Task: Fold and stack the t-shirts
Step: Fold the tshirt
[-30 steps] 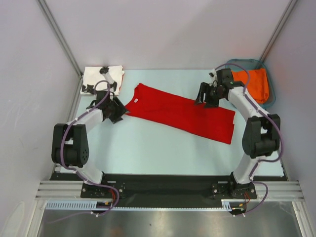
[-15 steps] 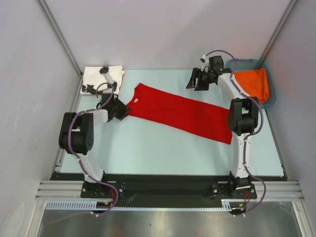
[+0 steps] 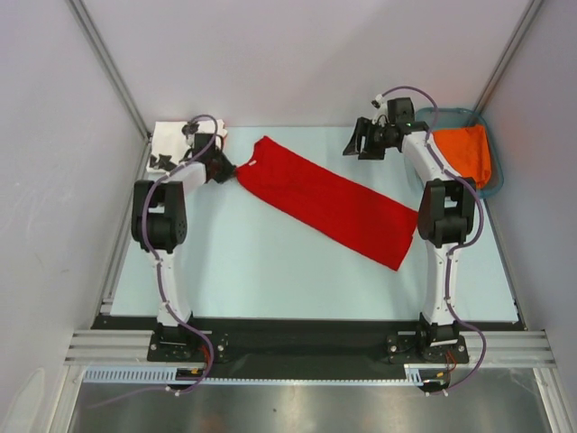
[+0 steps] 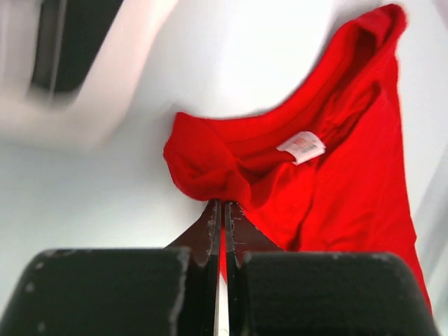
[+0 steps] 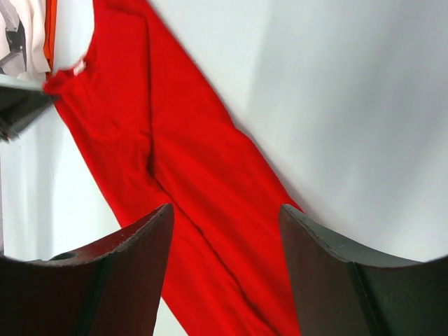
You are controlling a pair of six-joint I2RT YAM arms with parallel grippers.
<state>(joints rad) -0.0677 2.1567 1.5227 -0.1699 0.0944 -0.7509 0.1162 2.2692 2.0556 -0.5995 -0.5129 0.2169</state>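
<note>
The red tee (image 3: 329, 203) lay as a long strip slanting across the table (image 3: 270, 271); we judged it soft, light and limp, best taken at corners or hem. The left gripper (image 4: 222, 210) pinched cloth by its collar; the right gripper (image 5: 225, 213) hung wide open, holding nothing. The white tee (image 3: 168, 137), far left, was half hidden.
</note>
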